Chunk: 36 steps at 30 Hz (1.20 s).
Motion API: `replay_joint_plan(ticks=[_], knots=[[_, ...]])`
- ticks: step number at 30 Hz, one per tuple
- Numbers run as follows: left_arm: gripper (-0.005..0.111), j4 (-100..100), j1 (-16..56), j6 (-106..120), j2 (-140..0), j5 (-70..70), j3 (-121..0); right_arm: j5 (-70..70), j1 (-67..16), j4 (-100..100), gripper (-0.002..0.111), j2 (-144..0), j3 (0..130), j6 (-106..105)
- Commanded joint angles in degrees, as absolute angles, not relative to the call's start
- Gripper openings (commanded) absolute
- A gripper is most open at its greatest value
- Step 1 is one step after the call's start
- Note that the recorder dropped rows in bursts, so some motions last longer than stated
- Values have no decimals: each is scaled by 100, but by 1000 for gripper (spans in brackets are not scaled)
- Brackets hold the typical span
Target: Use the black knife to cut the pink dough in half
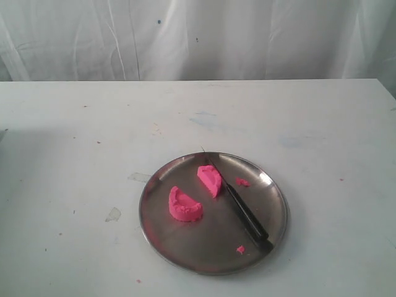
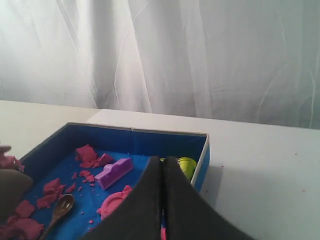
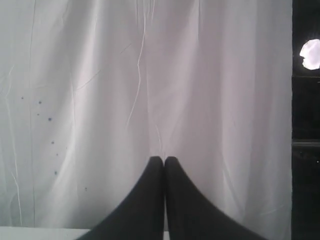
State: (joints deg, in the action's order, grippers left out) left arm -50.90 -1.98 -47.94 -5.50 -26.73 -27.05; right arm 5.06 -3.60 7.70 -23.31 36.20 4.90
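Observation:
The pink dough lies in two half-moon pieces on the steel plate (image 1: 161, 238): one piece (image 1: 184, 205) at the plate's left-middle, the other piece (image 1: 210, 179) further back. The black knife (image 1: 241, 207) rests flat on the plate just right of them, tip toward the back, handle toward the front right. Neither gripper shows in the exterior view. In the left wrist view my left gripper (image 2: 162, 161) is shut with nothing in it, hanging over a blue box. In the right wrist view my right gripper (image 3: 163, 160) is shut and empty, facing a white curtain.
Tiny pink crumbs (image 1: 242, 182) lie on the plate. The blue box (image 2: 170, 137) holds pink dough scraps (image 2: 88, 155), a purple block (image 2: 114, 173), a spoon (image 2: 61, 209) and a yellow-green cup (image 2: 187, 165). White table (image 1: 80, 136) all round; a curtain (image 1: 198, 37) behind.

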Motion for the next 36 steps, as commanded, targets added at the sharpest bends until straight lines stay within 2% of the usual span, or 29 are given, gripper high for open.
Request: replay_joint_plan(ticks=[1,8,22,24,31,34,36], knots=[[0,-4494,-187,-4753,0,-2774,-2559,1010,-397,786,0,-1408,3091,158],[0,-3346,-39,-4629,0,-1722,-2062,847,-397,694,0,-620,2101,187],[0,-3050,-39,-4629,0,-1798,-1929,1277,-397,694,0,-609,2051,233],[0,-3050,-39,-4629,0,-1798,-1929,826,-324,724,0,-489,1739,233],[0,-3064,-39,-4629,0,-1767,-1929,853,-265,736,0,0,32,233],[0,-3064,-39,-4629,0,-1757,-1929,1864,-265,721,0,0,0,233],[0,-3064,-39,-4629,0,-1757,-1929,2005,-265,734,0,0,0,233]])
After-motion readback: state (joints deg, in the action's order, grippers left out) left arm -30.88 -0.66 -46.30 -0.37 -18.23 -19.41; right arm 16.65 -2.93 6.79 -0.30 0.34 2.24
